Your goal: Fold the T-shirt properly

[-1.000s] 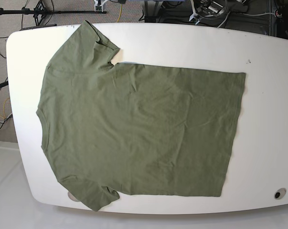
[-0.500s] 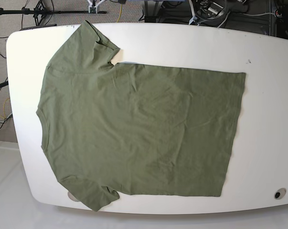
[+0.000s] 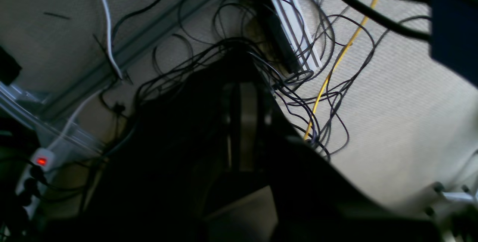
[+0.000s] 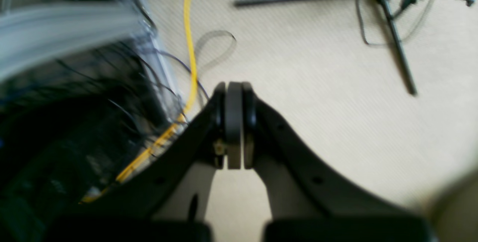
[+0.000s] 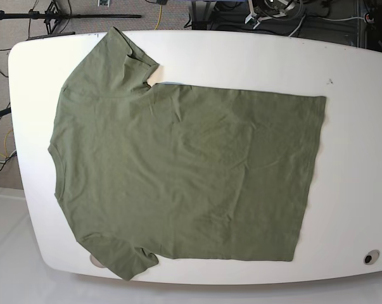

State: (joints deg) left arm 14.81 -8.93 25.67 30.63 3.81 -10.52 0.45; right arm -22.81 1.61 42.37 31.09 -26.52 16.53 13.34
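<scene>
The white table [image 5: 355,126] fills most of the base view, and on it the T-shirt [image 5: 191,171] lies spread out flat and unfolded. Its neck and shoulders point to the left edge of that view, its hem is to the right, one sleeve reaches the far table edge and the other sleeve hangs a little over the near edge. The cloth is olive green with only small wrinkles. No arm is over the table in the base view. The right gripper [image 4: 234,85] is seen from its wrist camera above beige carpet [image 4: 317,66]; its two dark fingers [image 4: 218,111] are pressed together, with no gap between the pads, and nothing is between them. Beside it on the floor run a yellow cable [image 4: 190,40] and a black stand leg [image 4: 397,47]. The left gripper [image 3: 242,100] is very dark in its own wrist view, above a tangle of black cables [image 3: 298,66]; its fingers appear closed together and no object is seen in them. A power strip with a red light [image 3: 41,161] lies on the floor at the left of this view. Both grippers are away from the T-shirt.
</scene>
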